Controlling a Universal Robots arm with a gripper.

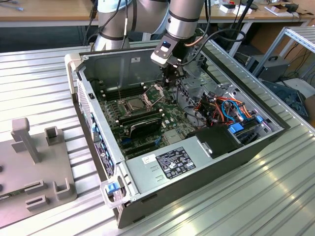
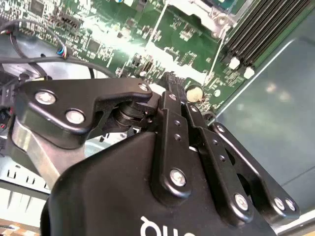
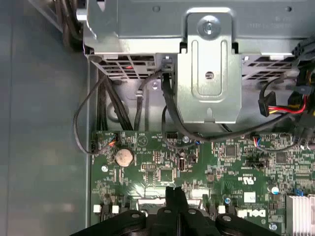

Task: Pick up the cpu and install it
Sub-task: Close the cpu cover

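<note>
My gripper hangs inside the open computer case, low over the green motherboard and just to the exterior view's right of the socket. Its black fingers are pressed together in both wrist views, gripper and gripper, with nothing visible between them. The socket's hinged metal frame stands raised. I cannot tell whether the cpu lies in the dark socket square. A corner of the socket frame is in the second wrist view.
A long black card lies across the board in front of the socket. A metal drive bracket and loose cables crowd the case to the exterior view's right of the gripper. A power supply fills the near corner. A grey fixture stands outside the case.
</note>
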